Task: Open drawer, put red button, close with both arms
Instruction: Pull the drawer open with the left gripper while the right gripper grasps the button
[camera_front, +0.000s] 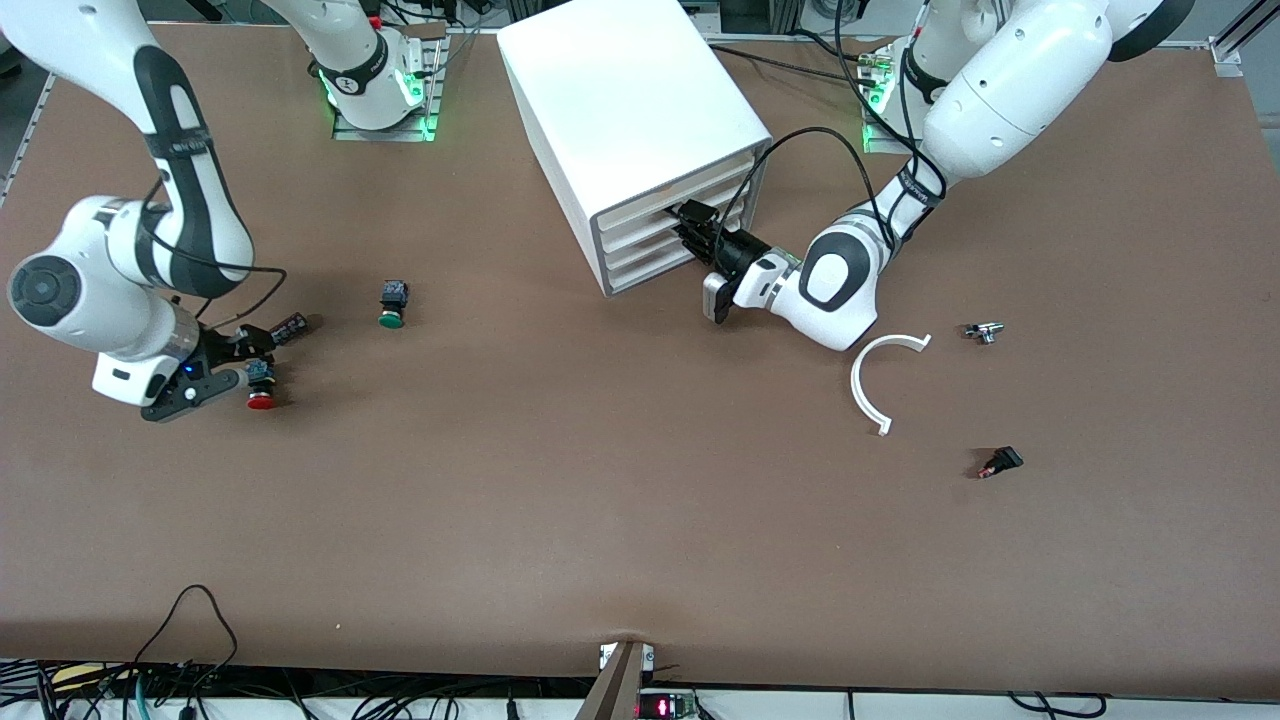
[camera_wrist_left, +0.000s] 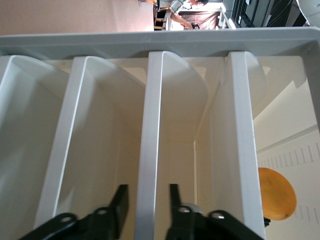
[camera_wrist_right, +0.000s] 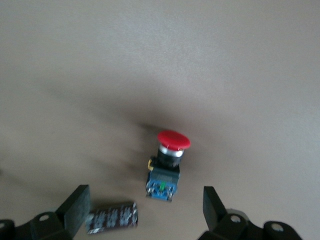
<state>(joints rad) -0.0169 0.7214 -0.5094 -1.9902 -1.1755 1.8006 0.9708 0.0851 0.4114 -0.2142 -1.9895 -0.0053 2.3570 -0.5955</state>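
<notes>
- Low over the table's right-arm end, the right gripper (camera_front: 262, 352) was seen with its fingers spread wide apart, nothing being held between them.
- The red button (camera_front: 261, 390) was found lying on its side on the brown table (camera_front: 600, 480), below the spread fingers in the right wrist view (camera_wrist_right: 167, 167).
- A small dark cylinder (camera_wrist_right: 112, 218) was noted just beside one right fingertip.
- The left gripper (camera_front: 693, 228) was placed at the cabinet (camera_front: 640, 140) front, its jaws slightly apart around the front lip of the drawer (camera_wrist_left: 150, 150), second from the top.
- The green button (camera_front: 392, 304) was left lying between the red button and the cabinet.
</notes>
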